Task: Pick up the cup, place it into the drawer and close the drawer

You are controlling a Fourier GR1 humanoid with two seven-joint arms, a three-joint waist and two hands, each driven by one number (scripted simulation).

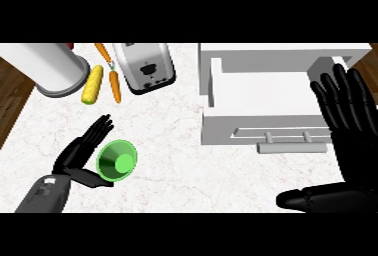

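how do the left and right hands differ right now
The left hand flanks the green cup, fingers beside it and thumb below; the right hand rests at the right of the open drawer, fingers up. The left shows smaller. Both are black and open.

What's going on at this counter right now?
The robot's left hand is at a green cup on the marble counter, fingers straight along one side and thumb below it, not closed round it. The white drawer to the right stands open, and the cup is not in it yet. The right hand rests open at the view's right edge. A toaster, a corn cob and carrots sit further back.
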